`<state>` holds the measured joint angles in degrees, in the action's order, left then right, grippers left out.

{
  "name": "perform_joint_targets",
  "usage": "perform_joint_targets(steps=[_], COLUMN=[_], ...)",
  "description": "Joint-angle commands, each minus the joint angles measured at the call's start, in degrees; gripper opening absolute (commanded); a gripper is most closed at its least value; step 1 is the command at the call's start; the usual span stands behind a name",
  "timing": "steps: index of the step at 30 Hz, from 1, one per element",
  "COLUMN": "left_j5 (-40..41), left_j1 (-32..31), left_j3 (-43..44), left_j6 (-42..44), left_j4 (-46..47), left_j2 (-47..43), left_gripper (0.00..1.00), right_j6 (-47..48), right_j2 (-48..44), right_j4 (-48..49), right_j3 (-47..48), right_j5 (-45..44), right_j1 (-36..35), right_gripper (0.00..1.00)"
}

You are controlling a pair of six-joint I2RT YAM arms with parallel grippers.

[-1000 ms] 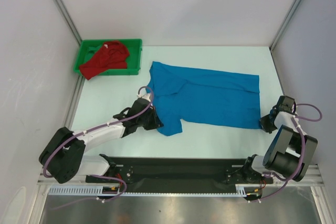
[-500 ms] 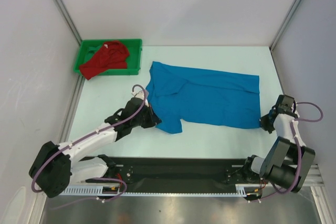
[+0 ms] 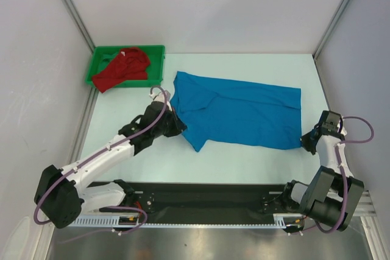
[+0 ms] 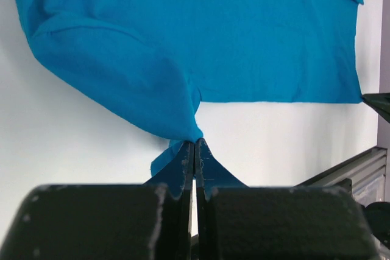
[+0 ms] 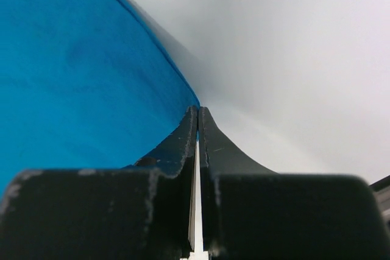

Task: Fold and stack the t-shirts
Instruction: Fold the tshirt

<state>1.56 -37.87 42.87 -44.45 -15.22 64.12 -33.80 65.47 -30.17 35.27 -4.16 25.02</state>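
Blue t-shirt [image 3: 244,111] on counter [image 3: 256,162], left gripper [image 4: 195,144] pinching one end, right gripper [image 5: 198,111] clamping opposite corner, red t-shirt [image 3: 125,68] in tray [image 3: 157,59]

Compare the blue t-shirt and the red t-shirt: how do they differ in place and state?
The blue t-shirt lies partly folded on the table; the red t-shirt sits crumpled in the green tray, hanging over its near left edge. The left fingers and right fingers pinch the blue t-shirt at its edges; nothing touches the red t-shirt. Both are soft cloth, not yet fully folded.
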Motion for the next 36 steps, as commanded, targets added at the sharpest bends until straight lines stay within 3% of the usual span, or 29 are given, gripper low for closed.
perform_joint_targets(steps=[1, 13, 21, 36], left_j5=[3.1, -5.2, -7.4, -10.6], left_j1=[0.2, 12.9, 16.0, 19.2], left_j3=[6.5, 28.8, 40.4, 50.6], left_j6=[1.6, 4.4, 5.2, 5.6], left_j4=[-1.7, -4.6, -5.4, -5.9], left_j2=[1.9, 20.9, 31.3, 44.1], left_gripper=[0.00, 0.00, 0.00, 0.00], right_j6=[3.1, 6.2, 5.9, 6.6], right_j2=[0.6, 13.6, 25.8, 36.7], right_j4=[1.3, 3.1, 5.5, 7.5], right_j3=[4.6, 19.0, 30.3, 38.2], right_j5=[0.0, 0.2, 3.5, 6.2], right_j1=[-0.1, -3.8, -4.3, -4.1], right_gripper=[0.00, 0.00, 0.00, 0.00])
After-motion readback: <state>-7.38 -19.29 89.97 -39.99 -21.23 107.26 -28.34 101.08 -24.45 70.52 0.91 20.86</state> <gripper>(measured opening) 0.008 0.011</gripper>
